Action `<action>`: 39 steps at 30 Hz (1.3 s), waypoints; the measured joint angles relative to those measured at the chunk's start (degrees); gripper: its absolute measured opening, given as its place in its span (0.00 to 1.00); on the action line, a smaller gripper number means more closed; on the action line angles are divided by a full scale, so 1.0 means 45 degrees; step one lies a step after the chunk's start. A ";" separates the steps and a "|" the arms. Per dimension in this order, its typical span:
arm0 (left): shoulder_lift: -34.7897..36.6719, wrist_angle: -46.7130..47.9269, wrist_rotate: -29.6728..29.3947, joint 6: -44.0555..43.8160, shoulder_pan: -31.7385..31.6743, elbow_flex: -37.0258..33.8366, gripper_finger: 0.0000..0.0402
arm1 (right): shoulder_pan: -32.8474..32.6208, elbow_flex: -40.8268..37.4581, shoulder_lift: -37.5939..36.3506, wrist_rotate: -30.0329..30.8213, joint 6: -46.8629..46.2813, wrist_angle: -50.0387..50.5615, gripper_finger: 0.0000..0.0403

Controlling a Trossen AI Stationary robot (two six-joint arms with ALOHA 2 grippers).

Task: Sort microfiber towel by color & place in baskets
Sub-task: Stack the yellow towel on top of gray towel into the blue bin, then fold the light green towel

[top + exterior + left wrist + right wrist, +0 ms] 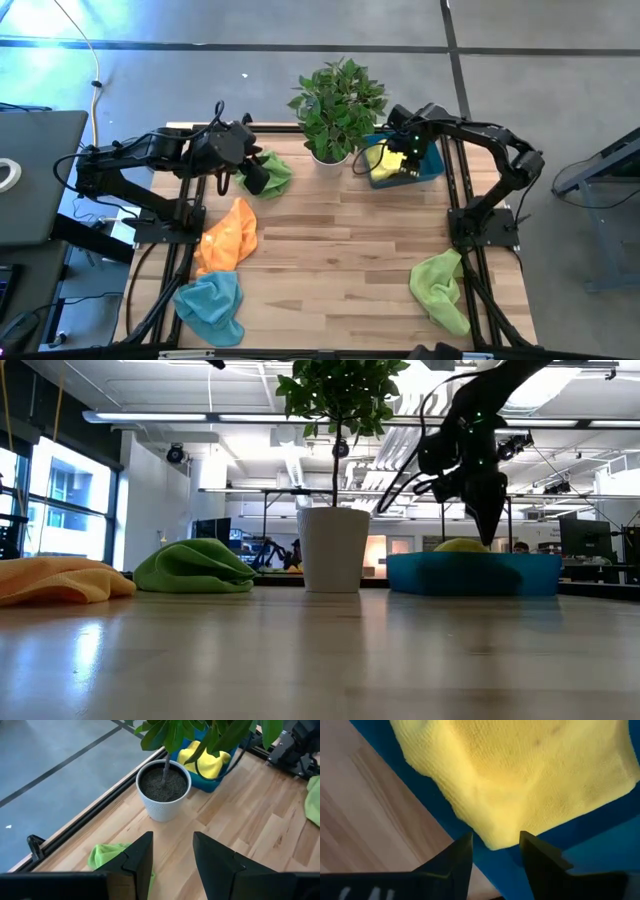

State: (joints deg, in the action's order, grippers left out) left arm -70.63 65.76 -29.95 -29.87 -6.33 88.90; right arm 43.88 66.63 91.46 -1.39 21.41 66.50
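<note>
Broadly, the pale wooden table [330, 260] fills the lower centre of the high view, with a dark arm on each side of it. Upper centre stands the potted plant [336, 105], its white pot [334, 548] upright in the middle of the low view. Just right of it, in the upper right of the table, sits the teal-blue basket [432, 168], and a yellow towel [385, 168] lies bunched inside it, its hump showing above the rim in the low view. The right gripper [408, 150] hangs directly over that basket; in the right wrist view its fingers [457, 862] stand apart and released, empty, just above the yellow cloth's edge, with blue basket floor between them. The left gripper [250, 172] sits at the upper left of the table, over a green towel [275, 172]; its fingers [142, 857] are spread and hold nothing, the green cloth showing beside them on the wood. Below that towel, at mid left, lies an orange towel [230, 238], and touching its lower edge, at the lower left, a light blue towel [212, 305]. Another green towel [442, 288] lies crumpled at the lower right, well apart from the rest.
</note>
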 joint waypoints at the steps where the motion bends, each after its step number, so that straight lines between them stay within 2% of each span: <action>1: 0.0000 0.0000 0.0051 0.0001 0.0000 0.0000 0.33 | 0.0000 0.0000 0.0000 -0.0013 -0.0002 0.0048 0.37; 7: 0.0000 0.0000 0.0238 0.0002 0.0063 0.0000 0.33 | 0.0071 -0.0135 -0.0017 -0.0029 -0.0159 -0.0744 0.34; 13: -0.0039 0.0083 0.0233 0.0005 0.0268 0.0000 0.33 | 0.0415 -0.1862 -0.0015 0.0126 -0.0546 -0.2219 0.34; 22: -0.0039 0.0092 0.0002 0.0005 0.0267 0.0000 0.33 | 0.0682 -0.3565 -0.0015 0.2374 -0.0540 -0.3654 0.34; 28: -0.0044 0.0092 -0.0152 0.0005 0.0267 0.0000 0.33 | 0.0685 -0.3062 -0.0010 0.2958 -0.0795 -0.3485 0.34; 33: -0.0044 0.0088 0.0027 0.0000 0.0277 0.0000 0.33 | 0.0641 -0.1814 -0.0050 0.2932 -0.1627 -0.1835 0.34; 39: -0.0044 0.0092 0.0189 0.0005 0.0277 0.0000 0.33 | 0.0338 -0.1064 -0.1106 0.1677 -0.3977 0.0053 0.34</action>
State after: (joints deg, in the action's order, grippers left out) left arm -70.83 66.17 -29.10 -29.85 -5.08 88.90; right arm 45.40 61.84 86.48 6.16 3.51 66.74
